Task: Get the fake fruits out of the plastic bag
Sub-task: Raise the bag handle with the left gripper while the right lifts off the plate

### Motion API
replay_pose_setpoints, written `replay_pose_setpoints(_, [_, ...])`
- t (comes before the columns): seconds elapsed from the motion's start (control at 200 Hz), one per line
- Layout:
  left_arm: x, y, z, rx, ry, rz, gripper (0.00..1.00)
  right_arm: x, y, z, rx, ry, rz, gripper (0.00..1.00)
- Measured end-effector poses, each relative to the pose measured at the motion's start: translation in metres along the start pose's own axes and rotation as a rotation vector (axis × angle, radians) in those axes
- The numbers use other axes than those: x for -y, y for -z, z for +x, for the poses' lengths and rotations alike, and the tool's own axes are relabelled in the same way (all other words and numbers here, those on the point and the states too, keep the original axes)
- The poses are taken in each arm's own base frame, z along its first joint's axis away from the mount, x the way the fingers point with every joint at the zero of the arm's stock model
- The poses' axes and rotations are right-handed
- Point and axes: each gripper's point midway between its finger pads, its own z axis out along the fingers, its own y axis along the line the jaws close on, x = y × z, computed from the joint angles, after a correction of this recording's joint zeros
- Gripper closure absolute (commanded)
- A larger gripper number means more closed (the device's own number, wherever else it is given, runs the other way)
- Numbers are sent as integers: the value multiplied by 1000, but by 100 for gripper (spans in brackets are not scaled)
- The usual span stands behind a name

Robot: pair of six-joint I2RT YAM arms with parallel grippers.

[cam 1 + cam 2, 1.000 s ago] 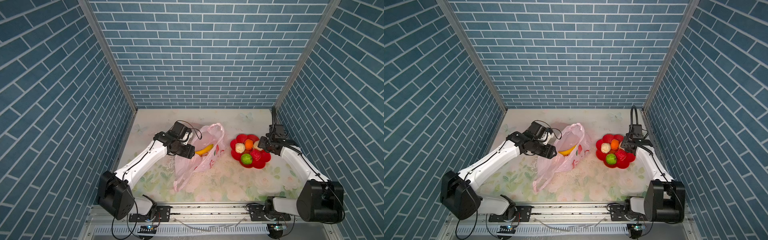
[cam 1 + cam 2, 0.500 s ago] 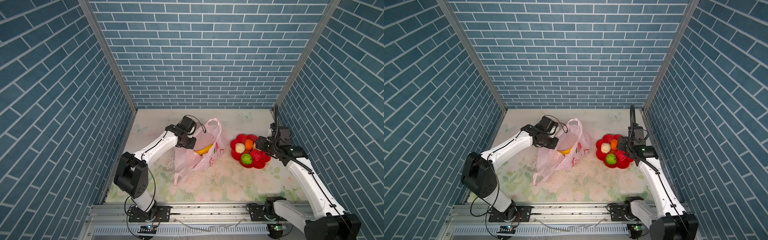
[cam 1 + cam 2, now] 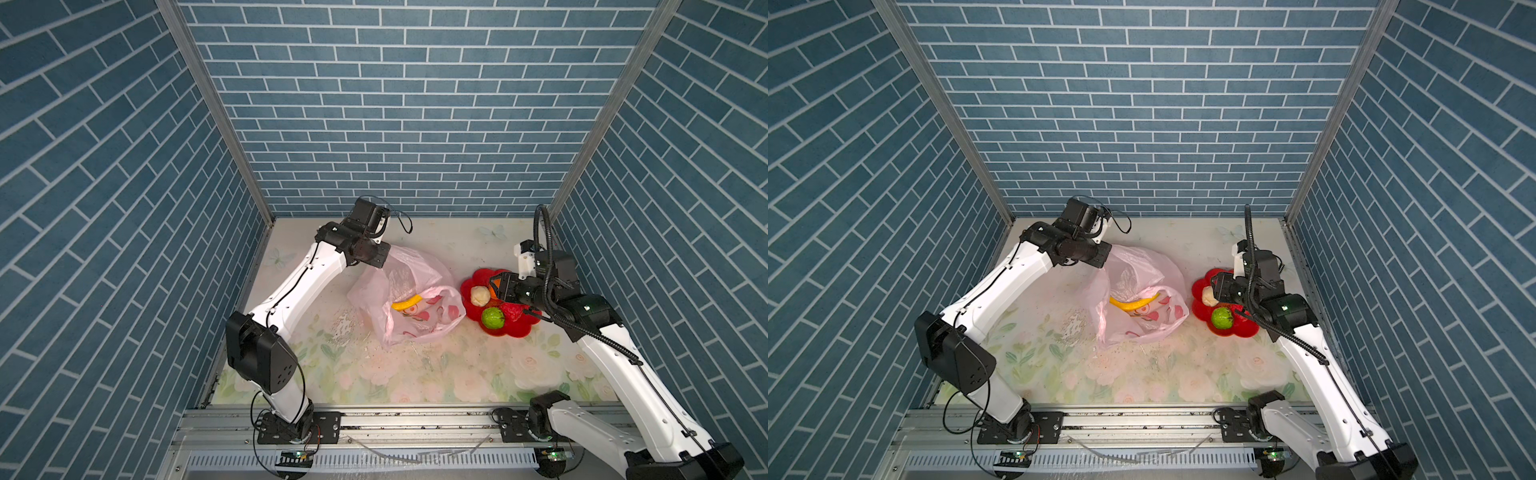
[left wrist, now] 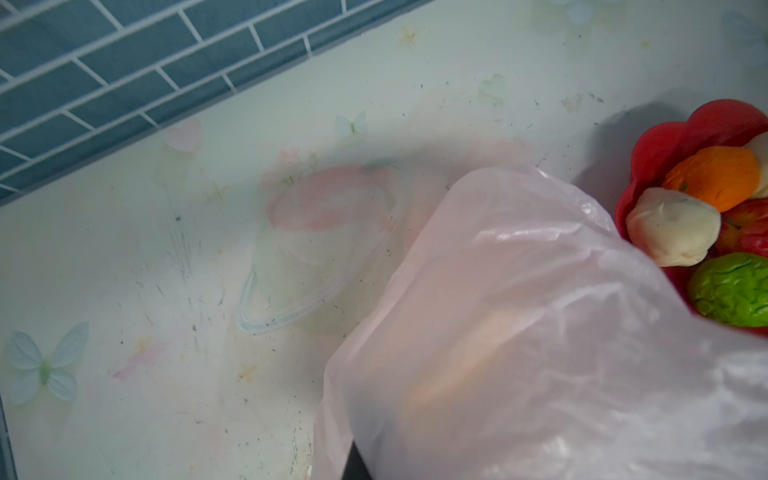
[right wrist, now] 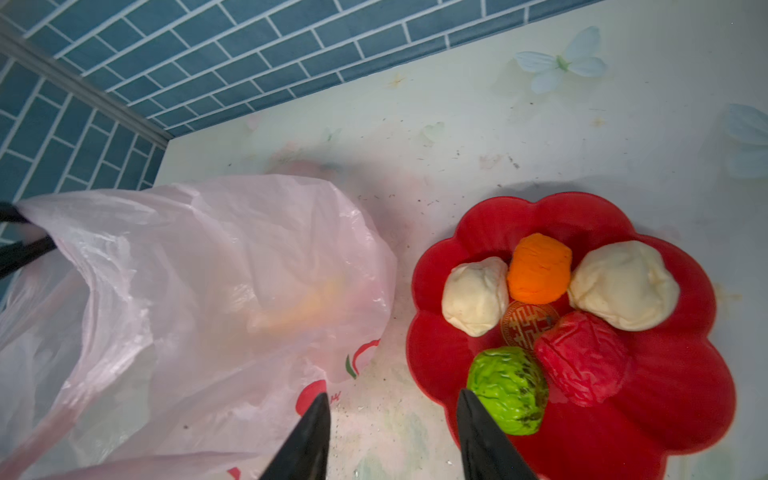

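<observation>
Robot lab booth: brick-print walls (image 3: 415,124), floral tabletop (image 3: 415,374), two arms (image 3: 299,286) on metal rail (image 3: 415,420).

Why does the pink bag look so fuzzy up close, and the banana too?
Left wrist view: the plastic bag is soft, probably too near the lens; right wrist view: the banana is an orange smear through it; both top views: it shows crisp yellow.

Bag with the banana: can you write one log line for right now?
left fingers: shut on bag rim | right fingers: open, empty, over plate edge | banana: inside bag | plate: five fruits
</observation>
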Motion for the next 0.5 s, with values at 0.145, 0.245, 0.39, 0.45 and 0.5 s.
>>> replay_pose_setpoints(0.145, [-5, 21, -21, 51, -19, -12, 100, -23, 9, -11, 28, 32, -69, 52])
replay_pose_setpoints(0.245, [-12, 34, -32, 85, -19, -23, 100, -35, 15, -20, 57, 42, -107, 53])
replay_pose_setpoints(0.39, [-16, 43, -40, 107, -22, -36, 100, -49, 16, -27, 73, 56, -152, 53])
replay_pose_setpoints(0.45, [-16, 44, -40, 106, -23, -36, 100, -53, 13, -27, 66, 63, -166, 54])
replay_pose_setpoints(0.5, [-16, 44, -39, 106, -22, -35, 100, -57, 9, -26, 59, 68, -176, 54])
